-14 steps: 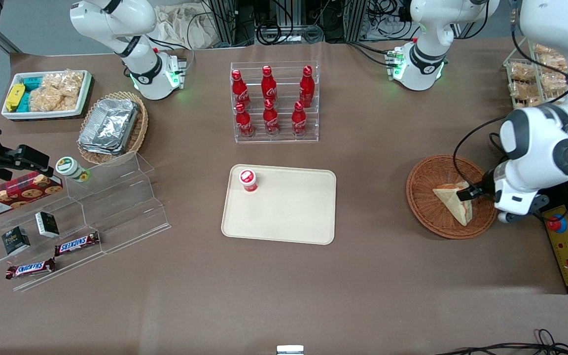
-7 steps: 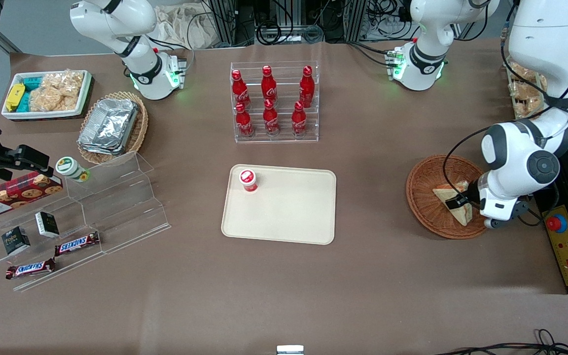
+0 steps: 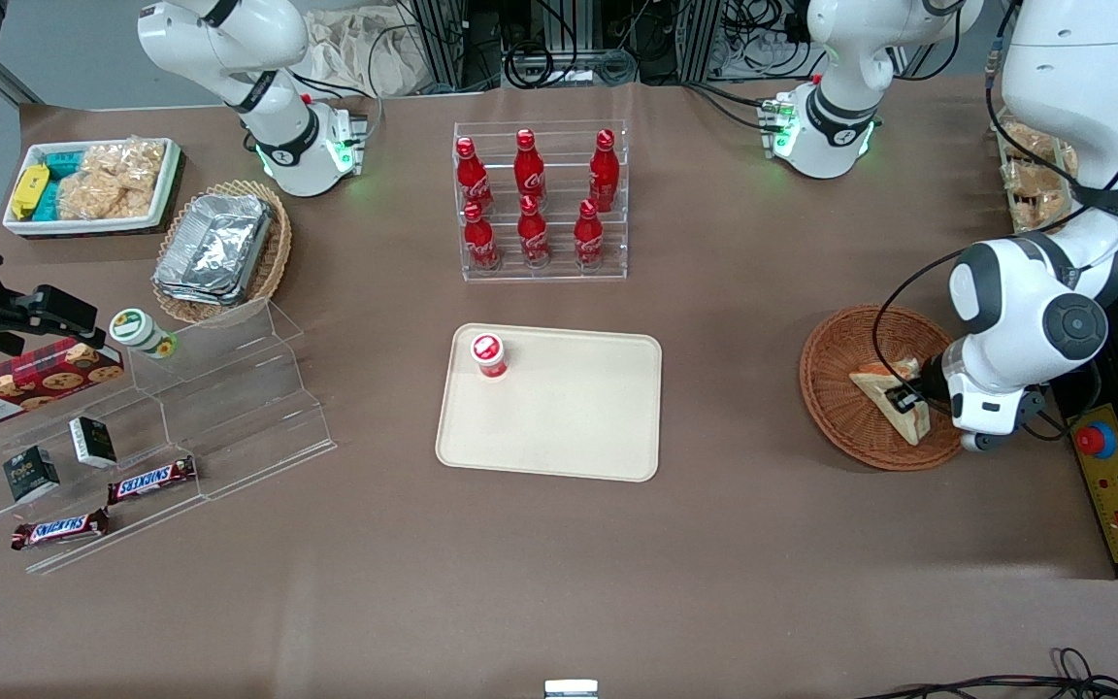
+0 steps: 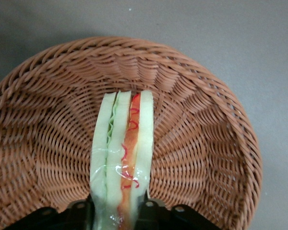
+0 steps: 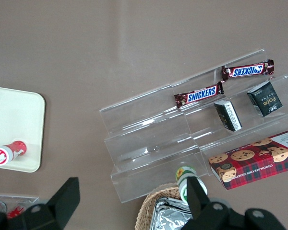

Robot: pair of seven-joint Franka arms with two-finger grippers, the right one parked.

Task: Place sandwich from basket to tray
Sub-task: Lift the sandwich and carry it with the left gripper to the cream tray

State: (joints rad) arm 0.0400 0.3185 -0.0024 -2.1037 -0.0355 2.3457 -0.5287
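Sandwich (image 3: 887, 395) in basket (image 3: 836, 388), stood on edge, wrapped in clear film; pale bread, green and red filling layers visible along cut edge in left wrist view (image 4: 121, 153). Gripper (image 3: 908, 397) low inside basket, over side toward working arm's end of table, fingers (image 4: 149, 210) pressed against both faces of wedge, i.e. clamped on sandwich, narrow gap filled by bread. Basket (image 4: 48, 143) on brown table (image 3: 714, 544), well apart from tray (image 3: 569, 427). Tray flat at table centre, carrying one small red-and-white cup (image 3: 488, 354) near corner toward parked arm's end, farther from front camera. Tiered clear rack with six red bottles (image 3: 532, 199) farther from front camera than tray. Stepped acrylic stand (image 3: 229, 398) w/ Snickers bars (image 3: 151, 479), small dark boxes (image 3: 91, 442), cookie box (image 3: 25, 381) toward parked arm's end.
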